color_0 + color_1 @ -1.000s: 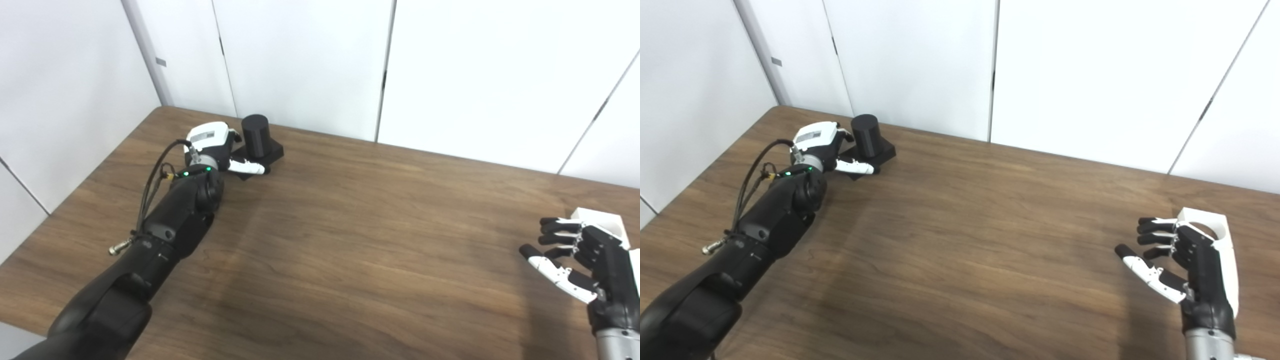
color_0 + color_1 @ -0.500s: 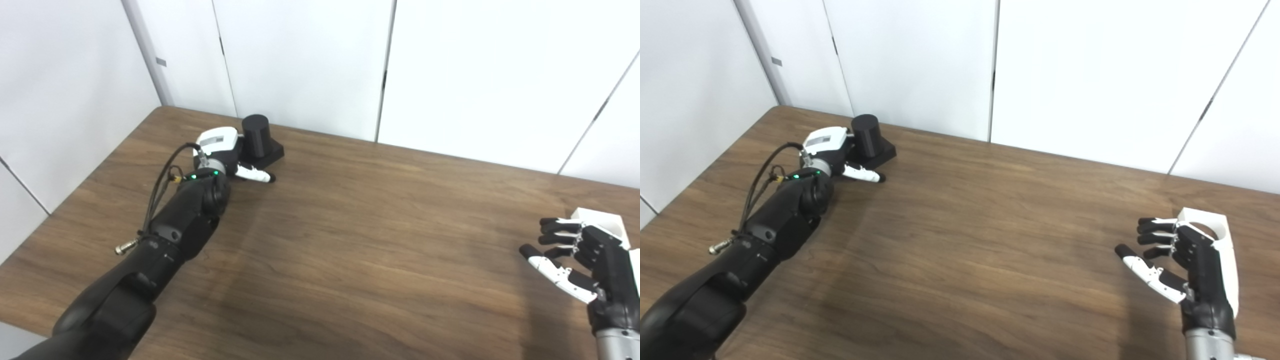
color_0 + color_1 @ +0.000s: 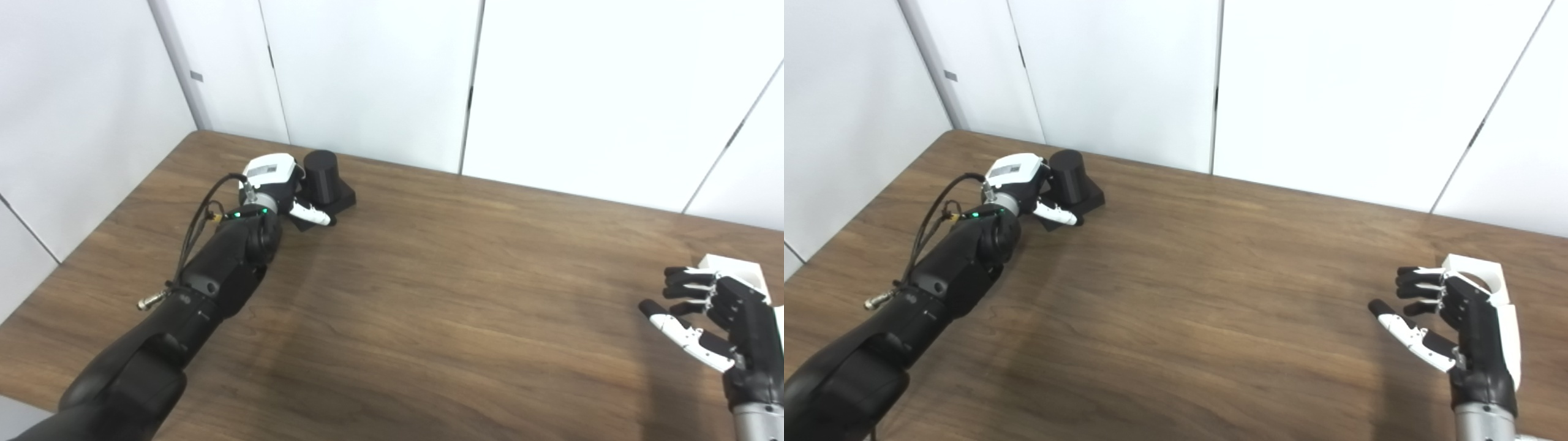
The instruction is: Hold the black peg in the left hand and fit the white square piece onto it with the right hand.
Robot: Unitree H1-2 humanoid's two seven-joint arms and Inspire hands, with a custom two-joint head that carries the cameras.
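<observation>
My left hand (image 3: 275, 187) is against the black peg (image 3: 321, 177) at the desk's far left; whether its fingers have closed, I cannot tell.

I'd seat the fingers round the upright cylinder, above its square base, before lifting, and keep it vertical; the wall and the back edge of the desk (image 3: 429, 306) are close there. The bare middle is my room for mating. My right hand (image 3: 1464, 324) hovers spread and empty just beside the white square piece (image 3: 1479, 272) near the right edge.
</observation>
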